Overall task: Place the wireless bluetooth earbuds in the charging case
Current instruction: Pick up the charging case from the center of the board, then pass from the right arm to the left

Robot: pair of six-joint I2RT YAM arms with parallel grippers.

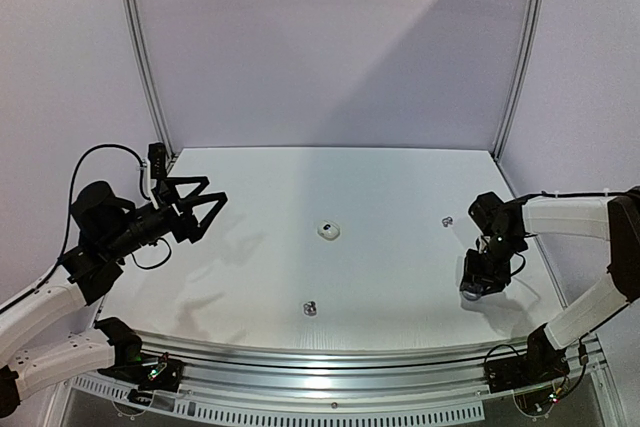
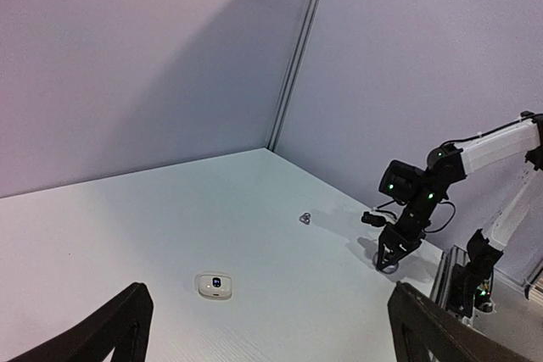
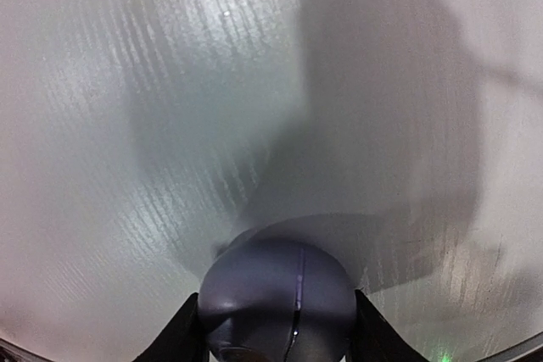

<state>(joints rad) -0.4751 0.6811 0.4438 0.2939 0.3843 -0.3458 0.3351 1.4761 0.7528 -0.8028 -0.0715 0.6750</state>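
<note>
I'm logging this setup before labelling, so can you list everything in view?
white case: one, white, table centre.
grey earbuds: two, silvery-grey, one near the front edge, the other right of centre.
grey case: one, dark grey, right side, between the right gripper's fingers.
table: one, white.
left gripper: one, black, open, above the table's left side.
right gripper: one, black, pointing down, closed on the grey case.

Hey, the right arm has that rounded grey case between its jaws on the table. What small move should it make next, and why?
Probably lift the grey case a little, straight up. The jaws of the right gripper look pressed against both its sides, and it sits on the table, so a short lift would test the grip before carrying it anywhere.
</note>
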